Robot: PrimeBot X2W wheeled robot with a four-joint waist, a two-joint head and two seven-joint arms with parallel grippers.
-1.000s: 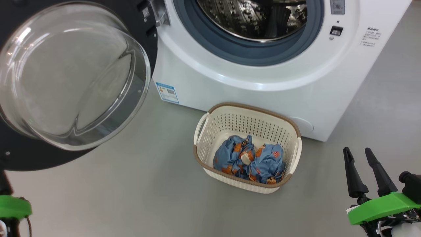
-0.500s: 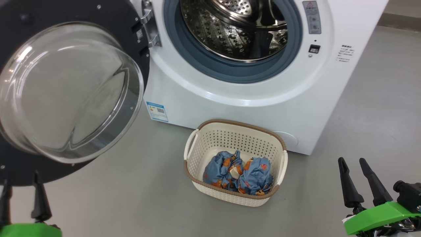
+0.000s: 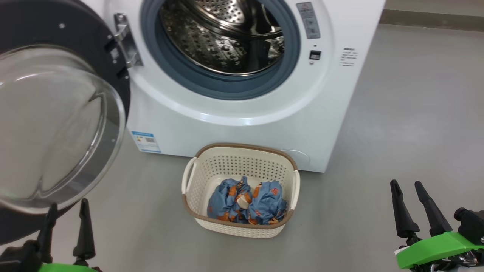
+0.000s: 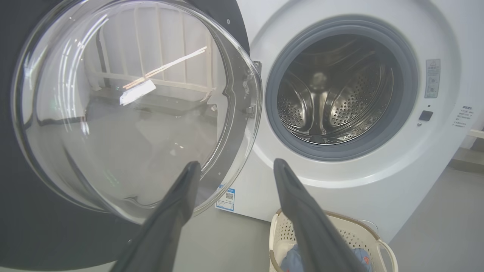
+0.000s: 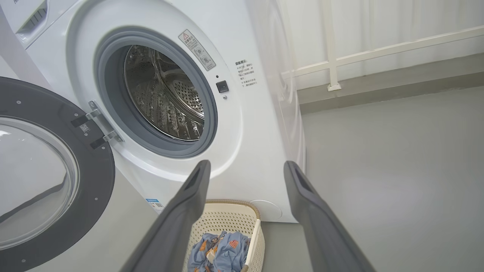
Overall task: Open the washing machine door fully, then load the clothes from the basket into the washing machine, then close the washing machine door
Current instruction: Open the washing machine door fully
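Left gripper (image 3: 68, 204): fingers spread wide, holding nothing; at 8 o'clock from the basket, with its tips close under the door's lower edge in the head view.
Right gripper (image 3: 405, 183): also wide and empty; at 4 o'clock from the basket, well apart from it, over bare floor.
Basket (image 3: 242, 146): on the floor just in front of the washer, at 6 o'clock from the drum mouth.
Clothes (image 3: 245, 202): one crumpled bundle at the basket's bottom, toward its near wall.
Door (image 3: 56, 22): swung out to 9 o'clock of the mouth, with the glass bowl facing the robot; it looks open enough, so loading is probably the step in hand.
Washer (image 3: 227, 128): mouth unobstructed, and what shows of the drum (image 3: 223, 37) is bare steel.
Approach: the right arm seems to have the freer path. Come down from 12 o'clock over the bundle's middle, keeping the fingers inside the rim.
Grip: close deep on a thick fold, so that the whole bundle lifts.
Carry: lift clear of the rim, then go up toward 12 o'clock, over the gasket (image 3: 227, 85) and well inside before releasing.
Risk: trailing cloth may snag the rim or tip the basket.
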